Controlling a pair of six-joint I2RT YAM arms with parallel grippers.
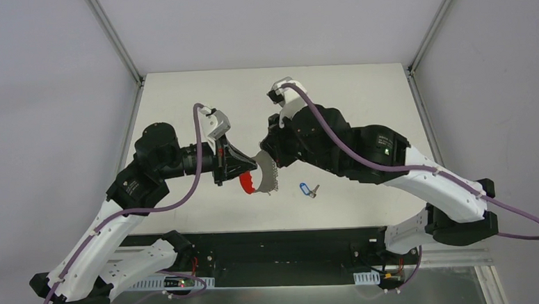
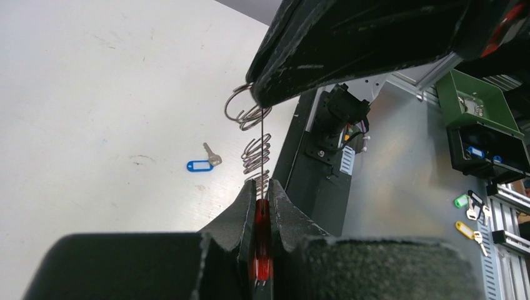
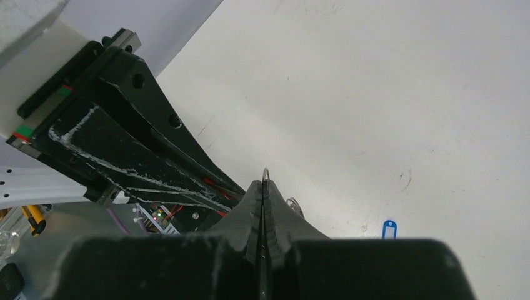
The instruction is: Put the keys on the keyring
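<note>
The keyring hangs above the table between my two grippers. Its red curved strip point(image 1: 249, 184) point(image 2: 262, 220) is pinched edge-on in my left gripper point(image 1: 242, 171) point(image 2: 263, 187), which is shut on it. A flat grey plate with thin silver rings point(image 1: 269, 177) point(image 2: 255, 155) along its outer edge runs from the strip up to my right gripper point(image 1: 261, 159) point(image 3: 263, 186), which is shut on the top ring point(image 3: 266, 175). The keys point(image 1: 308, 189) point(image 2: 201, 164), a blue tag point(image 3: 389, 228) with a small metal key, lie flat on the table, right of the grippers and apart from them.
The white table point(image 1: 348, 106) ends at a black rail point(image 1: 286, 252) by the arm bases. Beyond the table edge stand a green box point(image 2: 478, 100) and spare keys with green point(image 2: 461, 201) and yellow point(image 2: 464, 229) tags.
</note>
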